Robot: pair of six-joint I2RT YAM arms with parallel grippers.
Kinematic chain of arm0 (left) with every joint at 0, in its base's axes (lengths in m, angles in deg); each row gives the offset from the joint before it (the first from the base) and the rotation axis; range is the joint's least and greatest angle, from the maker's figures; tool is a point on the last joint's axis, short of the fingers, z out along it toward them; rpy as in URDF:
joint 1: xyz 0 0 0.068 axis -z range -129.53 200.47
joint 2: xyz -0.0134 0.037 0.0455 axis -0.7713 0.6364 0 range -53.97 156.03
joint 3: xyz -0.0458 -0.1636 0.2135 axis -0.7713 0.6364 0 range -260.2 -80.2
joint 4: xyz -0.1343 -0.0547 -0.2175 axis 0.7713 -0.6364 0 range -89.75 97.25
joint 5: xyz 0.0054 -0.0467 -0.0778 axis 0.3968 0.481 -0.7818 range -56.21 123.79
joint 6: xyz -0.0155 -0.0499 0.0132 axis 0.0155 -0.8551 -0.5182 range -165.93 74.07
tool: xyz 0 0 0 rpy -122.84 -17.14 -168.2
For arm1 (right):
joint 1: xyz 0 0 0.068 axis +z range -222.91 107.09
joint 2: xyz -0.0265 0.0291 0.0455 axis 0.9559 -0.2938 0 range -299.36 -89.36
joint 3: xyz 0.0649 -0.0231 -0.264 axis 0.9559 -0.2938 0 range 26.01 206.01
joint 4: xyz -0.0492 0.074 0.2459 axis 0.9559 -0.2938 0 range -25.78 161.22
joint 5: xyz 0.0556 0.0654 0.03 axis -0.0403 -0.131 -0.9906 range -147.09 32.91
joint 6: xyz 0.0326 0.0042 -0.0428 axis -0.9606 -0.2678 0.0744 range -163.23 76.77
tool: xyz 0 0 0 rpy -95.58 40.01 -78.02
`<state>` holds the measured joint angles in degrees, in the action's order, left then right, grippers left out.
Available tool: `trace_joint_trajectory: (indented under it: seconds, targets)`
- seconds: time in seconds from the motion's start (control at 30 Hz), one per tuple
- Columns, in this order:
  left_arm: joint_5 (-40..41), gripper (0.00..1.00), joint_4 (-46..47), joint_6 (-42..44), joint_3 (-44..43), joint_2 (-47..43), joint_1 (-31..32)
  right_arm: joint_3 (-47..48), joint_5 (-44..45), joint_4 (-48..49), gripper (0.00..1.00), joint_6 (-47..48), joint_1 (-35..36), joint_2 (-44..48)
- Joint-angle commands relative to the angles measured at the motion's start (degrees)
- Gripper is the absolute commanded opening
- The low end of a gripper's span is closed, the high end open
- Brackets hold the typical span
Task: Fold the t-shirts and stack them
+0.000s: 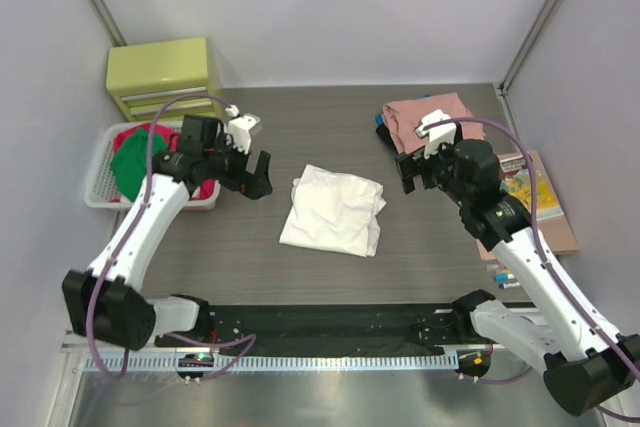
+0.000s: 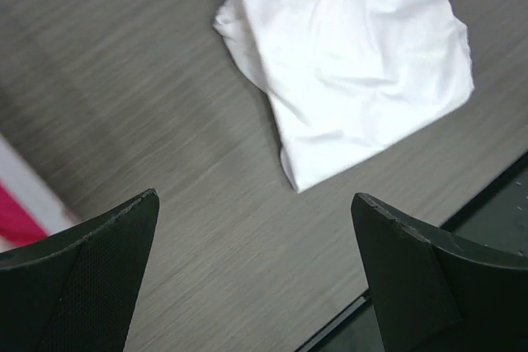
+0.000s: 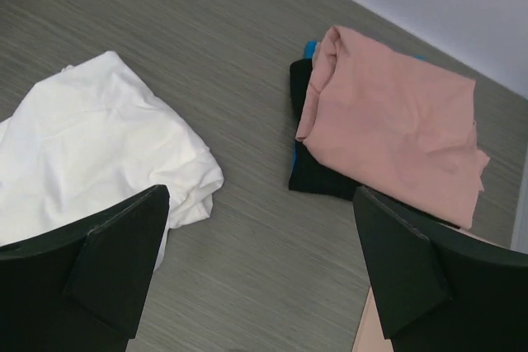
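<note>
T-shirts lie in three places on the grey surface. The white t-shirt sits rumpled and loosely folded at the centre, between the two arms. Only plain white cloth shows.

1. Overhead view only: a white slotted basket at the left edge holds a green t-shirt and a red t-shirt. A yellow-green drawer unit stands behind the basket against the back wall. A thin book lies at the right edge, partly covered by the right arm. A black mat runs along the near edge.
2. Right wrist view only: the far-right stack is layered. A salmon-pink t-shirt lies on top and a black t-shirt is under it. A sliver of blue cloth shows at the back edge. From overhead, mostly the pink layer is visible.
3. Left wrist view only: the creases of the white t-shirt appear close up. A strip of the basket wall shows at the left border, with red cloth behind it.

The left pincer hangs above bare surface just left of the white t-shirt. Its jaws are spread wide and hold nothing. The right pincer hangs between the white t-shirt and the pink stack, likewise spread wide and empty. Neither touches cloth.
</note>
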<state>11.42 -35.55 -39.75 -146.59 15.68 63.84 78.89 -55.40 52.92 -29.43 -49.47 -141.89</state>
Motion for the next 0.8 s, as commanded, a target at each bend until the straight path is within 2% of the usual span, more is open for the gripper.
trace_joint_trajectory:
  seconds: [0.0, 0.2, 0.3, 0.33, 0.47, 0.6, 0.63, 0.77]
  targets:
    - [-11.3, 1.00, -4.7, -1.2, -5.2, 9.6, 0.3, 0.5, -8.3, -5.8, 1.00, -3.3, -3.4, -5.5]
    - [-22.4, 1.00, -6.5, -2.5, -9.0, 22.6, 0.2, 0.5, -15.0, -8.2, 1.00, -4.0, -4.8, -10.3]
    - [-26.5, 1.00, -6.8, -2.6, -10.7, 27.7, 0.2, 0.0, -19.1, -9.3, 1.00, -4.5, -8.7, -12.9]
    - [-27.4, 1.00, -6.7, -2.7, -10.9, 29.0, 0.1, -0.5, -24.0, -9.7, 1.00, -4.6, -10.3, -13.6]
    - [-33.1, 1.00, -7.1, -3.1, -12.3, 36.7, -0.5, -2.1, -33.8, -12.7, 1.00, -4.3, -18.0, -17.7]
    - [-38.5, 1.00, -6.9, -3.8, -12.8, 42.8, -2.5, 1.5, -45.0, -19.8, 1.00, -1.2, -22.6, -25.1]
    - [-38.9, 1.00, -6.7, -4.1, -12.6, 43.6, -2.9, 2.9, -50.3, -21.4, 1.00, 0.6, -24.2, -28.6]
    - [-38.2, 1.00, -5.6, -4.9, -12.1, 44.7, -3.3, 5.6, -57.9, -28.2, 1.00, 5.4, -24.3, -38.7]
